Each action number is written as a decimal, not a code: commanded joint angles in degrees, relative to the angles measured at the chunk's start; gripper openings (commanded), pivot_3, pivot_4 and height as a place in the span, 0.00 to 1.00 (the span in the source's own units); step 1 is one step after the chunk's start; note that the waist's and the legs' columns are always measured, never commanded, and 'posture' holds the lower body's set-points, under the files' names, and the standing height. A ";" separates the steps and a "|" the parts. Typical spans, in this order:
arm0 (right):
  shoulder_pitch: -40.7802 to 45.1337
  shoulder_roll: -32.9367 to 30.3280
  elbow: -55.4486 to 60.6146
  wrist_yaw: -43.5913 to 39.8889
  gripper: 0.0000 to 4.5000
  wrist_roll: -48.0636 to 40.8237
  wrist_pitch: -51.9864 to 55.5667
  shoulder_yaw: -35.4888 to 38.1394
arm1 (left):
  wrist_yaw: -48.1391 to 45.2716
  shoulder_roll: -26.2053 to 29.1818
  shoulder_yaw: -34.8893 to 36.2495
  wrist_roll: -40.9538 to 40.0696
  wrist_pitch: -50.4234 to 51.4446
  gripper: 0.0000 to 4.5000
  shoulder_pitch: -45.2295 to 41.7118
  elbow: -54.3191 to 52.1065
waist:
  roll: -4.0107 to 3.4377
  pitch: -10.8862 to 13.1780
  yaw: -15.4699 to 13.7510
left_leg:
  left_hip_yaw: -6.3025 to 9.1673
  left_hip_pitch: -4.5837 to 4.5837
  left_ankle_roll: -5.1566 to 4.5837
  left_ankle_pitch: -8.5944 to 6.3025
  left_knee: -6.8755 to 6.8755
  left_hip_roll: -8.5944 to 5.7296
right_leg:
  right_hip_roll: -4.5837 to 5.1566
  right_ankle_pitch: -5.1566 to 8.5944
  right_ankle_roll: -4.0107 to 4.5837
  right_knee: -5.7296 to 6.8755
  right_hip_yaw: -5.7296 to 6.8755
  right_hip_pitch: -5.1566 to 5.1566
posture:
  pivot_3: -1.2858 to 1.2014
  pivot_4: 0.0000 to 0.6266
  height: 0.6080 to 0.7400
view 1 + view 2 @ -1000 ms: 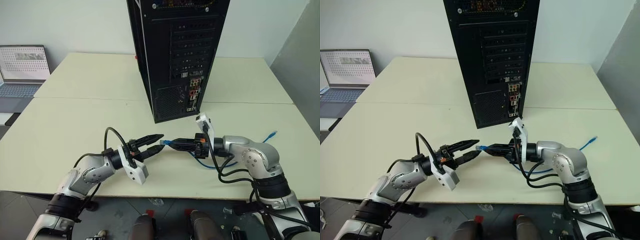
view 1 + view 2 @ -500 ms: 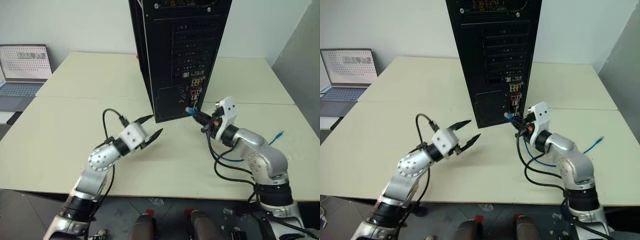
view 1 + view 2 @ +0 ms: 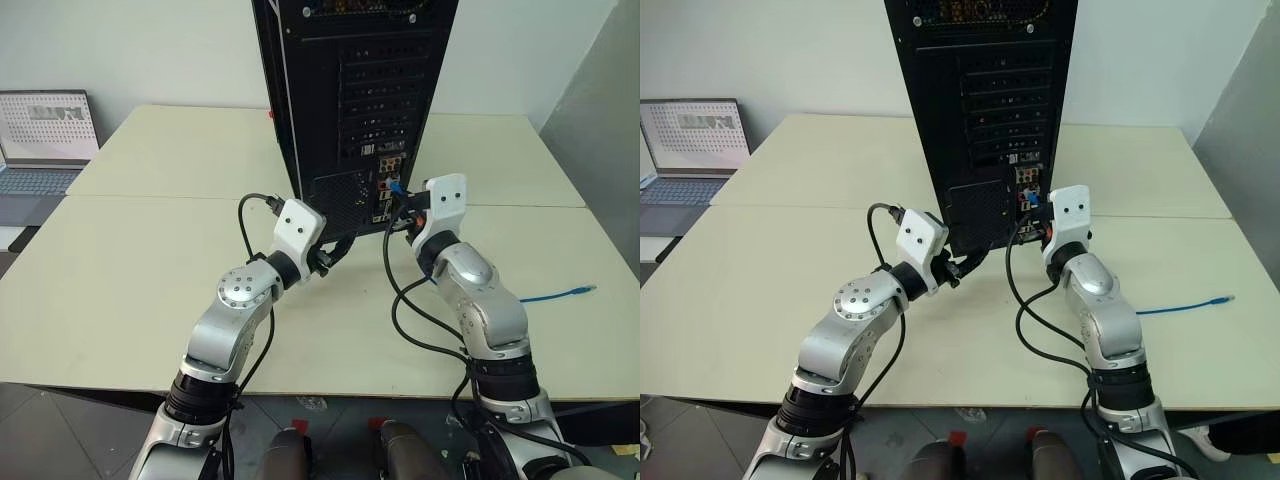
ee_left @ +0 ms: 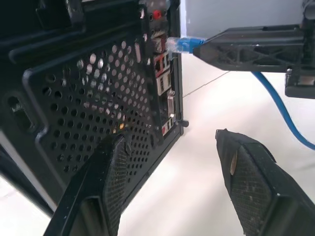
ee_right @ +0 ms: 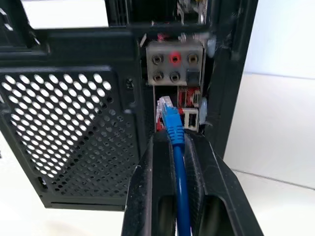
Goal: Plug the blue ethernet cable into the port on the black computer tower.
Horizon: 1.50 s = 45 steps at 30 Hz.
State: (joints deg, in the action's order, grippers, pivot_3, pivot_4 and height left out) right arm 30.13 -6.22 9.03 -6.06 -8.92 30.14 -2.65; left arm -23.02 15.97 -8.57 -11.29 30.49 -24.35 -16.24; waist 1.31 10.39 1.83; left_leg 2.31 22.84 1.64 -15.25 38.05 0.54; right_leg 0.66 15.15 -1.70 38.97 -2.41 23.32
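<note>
my right jaws [image 5: 172,147], clamped on the blue ethernet cable [image 5: 173,129], near the black computer tower [image 3: 350,110] port; insertion remains; left jaws [image 4: 172,162] open, empty.

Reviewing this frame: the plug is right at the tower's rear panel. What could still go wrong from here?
1. The right tool pinches the blue ethernet cable just behind its plug, which sits among closely packed connectors on the black computer tower; it might miss the port.
2. The grip is on the cord, so pushing may bend the plug off line.
3. The open left tool hangs beside the vent grille and might bump the tower.
</note>
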 commanded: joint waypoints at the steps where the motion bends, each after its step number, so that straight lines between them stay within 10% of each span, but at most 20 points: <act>1: 1.92 0.66 0.60 0.39 0.00 0.68 -0.60 0.04 | 1.71 -1.09 0.05 0.81 -0.07 0.65 -0.98 -3.62 | 0.00 0.00 0.00 | 0.00 0.00 0.00 0.00 0.00 0.00 | 0.00 0.00 0.00 0.00 0.00 0.00 | 0.52 0.24 1.00; 45: 5.20 3.13 -4.35 1.01 0.00 0.97 -0.56 1.86 | 0.99 -1.30 -0.06 2.38 -3.07 0.65 -0.42 -3.59 | 0.00 0.00 0.04 | -0.02 -0.01 0.00 0.00 -0.02 0.01 | 0.00 0.00 0.00 -0.01 -0.02 0.00 | 0.52 0.24 1.00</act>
State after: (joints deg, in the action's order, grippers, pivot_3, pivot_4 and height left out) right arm 33.15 -3.32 3.52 -4.95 -7.84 30.30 -1.28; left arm -21.92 14.62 -8.57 -9.07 28.57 -24.54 -17.79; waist 1.31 10.39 1.88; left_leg 2.29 22.83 1.64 -15.25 38.03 0.55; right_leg 0.66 15.16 -1.70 38.96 -2.43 23.33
